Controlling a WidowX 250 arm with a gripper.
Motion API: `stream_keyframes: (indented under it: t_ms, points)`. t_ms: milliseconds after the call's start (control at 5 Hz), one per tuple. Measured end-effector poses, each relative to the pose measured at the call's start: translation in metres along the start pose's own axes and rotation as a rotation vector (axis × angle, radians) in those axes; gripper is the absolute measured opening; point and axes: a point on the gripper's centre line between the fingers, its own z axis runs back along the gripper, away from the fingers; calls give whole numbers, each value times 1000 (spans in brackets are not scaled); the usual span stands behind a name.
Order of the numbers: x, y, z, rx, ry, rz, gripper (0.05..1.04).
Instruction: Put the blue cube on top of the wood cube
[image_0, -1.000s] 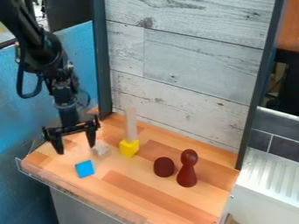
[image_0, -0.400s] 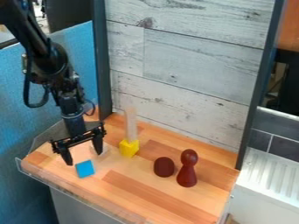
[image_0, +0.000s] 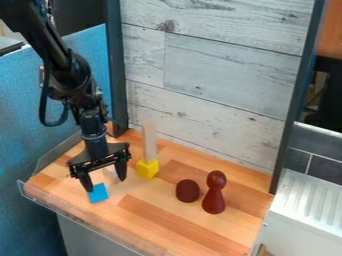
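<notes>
The black arm (image_0: 63, 70) came in from the upper left of the frame, its base cut off by the edge, and its gripper (image_0: 105, 184) hung over the left part of the wooden worktop (image_0: 153, 207). The fingers were spread well apart with nothing grasped between them. The blue cube (image_0: 99, 194) lay on the worktop at the lower left, its upper edge partly covered by the nearer fingertip; whether the two touched could not be told.

Between and behind the fingers was a pale, whitish piece (image_0: 111, 172), mostly hidden and washed out against the wood; it was perhaps the wood cube. Just right of the gripper stood a yellow block (image_0: 147, 170) with a pale upright stick (image_0: 149, 143) above it, the stick's top fading into the whitewashed boards (image_0: 214, 65) behind.

Right of the lower middle, a dark red rounded piece (image_0: 188, 191) sat near an upright dark red pawn-shaped piece (image_0: 214, 192), both in plain sight. At the lower right, a white ribbed surface (image_0: 304, 212) ran out of the frame.
</notes>
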Motion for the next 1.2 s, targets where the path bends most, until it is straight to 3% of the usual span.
stream_keyframes:
  t_ms: [600,1000,1200]
  points:
    - [-1,6,2,117,19,4,1000]
    - [-5,6,5,125,64,-36,1000]
    - [-2,9,4,121,47,-54,1000]
